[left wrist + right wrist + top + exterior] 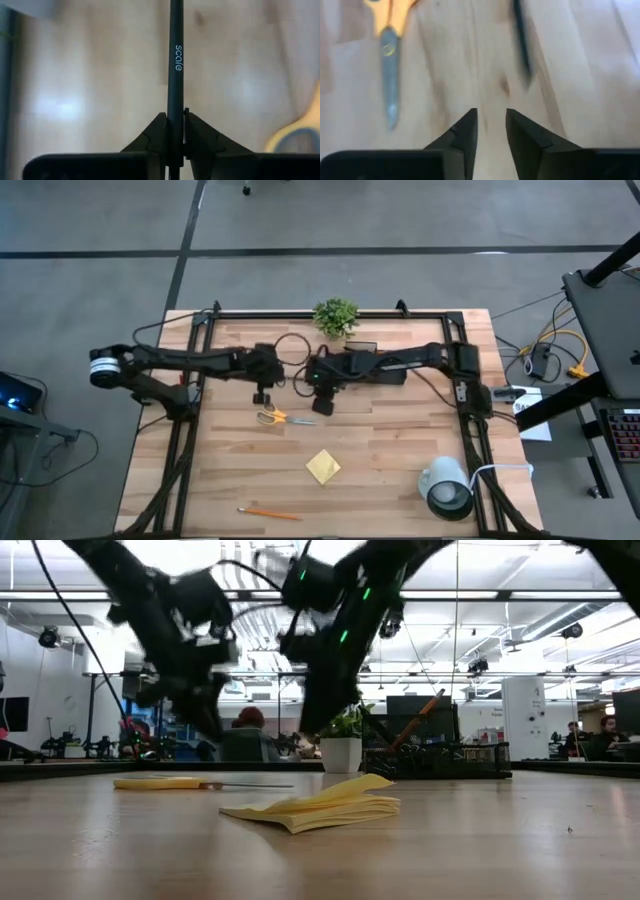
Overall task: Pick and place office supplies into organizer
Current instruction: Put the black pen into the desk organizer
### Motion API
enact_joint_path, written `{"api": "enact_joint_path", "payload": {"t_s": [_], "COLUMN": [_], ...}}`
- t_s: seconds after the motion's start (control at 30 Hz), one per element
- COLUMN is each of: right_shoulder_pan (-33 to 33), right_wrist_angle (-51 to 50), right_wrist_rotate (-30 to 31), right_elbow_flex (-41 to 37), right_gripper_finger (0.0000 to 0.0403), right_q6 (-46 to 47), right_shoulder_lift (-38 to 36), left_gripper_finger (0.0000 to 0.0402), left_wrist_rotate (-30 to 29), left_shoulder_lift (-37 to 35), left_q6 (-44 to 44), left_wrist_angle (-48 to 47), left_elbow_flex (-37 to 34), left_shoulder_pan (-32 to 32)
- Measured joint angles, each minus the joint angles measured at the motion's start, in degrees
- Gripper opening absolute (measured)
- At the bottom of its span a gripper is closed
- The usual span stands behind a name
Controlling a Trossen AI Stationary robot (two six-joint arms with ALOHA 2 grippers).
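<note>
My left gripper [172,132] is shut on a thin dark pen [175,65] printed "scale"; in the high view it hangs over the table's middle left [262,395]. My right gripper [490,127] stands open just right of it [322,402], nothing between its fingers. Yellow-handled scissors [275,417] lie flat on the wood below both grippers [389,75]. The yellow sticky-note pad [322,466] lies nearer the front, and an orange pencil [270,513] lies at the front edge. The black mesh organizer [365,362] stands at the far middle, partly under my right arm. My left gripper pinches the pen's shaft [174,112] between its two fingers. The pen runs along the fingers and juts well out past their tips. The fingers slant down at the table. Whether the pen's far end touches the wood, I cannot tell.
A small green plant [335,315] stands at the far edge beside the organizer. A white desk lamp sits at the front right. Bare wood lies between the scissors and the pad.
</note>
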Motion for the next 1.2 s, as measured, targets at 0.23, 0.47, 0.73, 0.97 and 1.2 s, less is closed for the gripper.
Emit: {"api": "enact_joint_path", "payload": {"t_s": [0.23, 0.47, 0.73, 0.97, 1.2], "right_shoulder_pan": [5.5, 14.6, 22.1, 29.3, 35.9], "right_wrist_angle": [-15.1, -26.0, -32.3, -37.8, -47.2], "right_wrist_rotate": [7.7, 20.6, 23.1, 23.2, 25.3], "right_elbow_flex": [-0.5, -1.6, -1.7, -1.7, -1.7], "right_gripper_finger": [0.0124, 0.0121, 0.0105, 0.0089, 0.0077], "right_q6": [11.6, 26.9, 37.6, 42.7, 53.1], "right_shoulder_lift": [-15.3, -24.6, -25.9, -25.9, -26.0], "left_gripper_finger": [0.0032, 0.0032, 0.0032, 0.0032, 0.0032], "left_wrist_rotate": [-9.0, -13.7, -19.3, -19.8, -19.1], "left_shoulder_lift": [-4.0, 5.6, 24.4, 34.8, 41.8], "left_q6": [15.6, 30.0, 40.2, 43.2, 44.9], "left_wrist_angle": [-12.0, -15.8, -24.3, -25.4, -25.5], "left_elbow_flex": [18.2, 36.2, 53.9, 64.6, 67.8], "left_shoulder_pan": [-0.1, 0.0, -0.5, -1.3, -2.3]}}
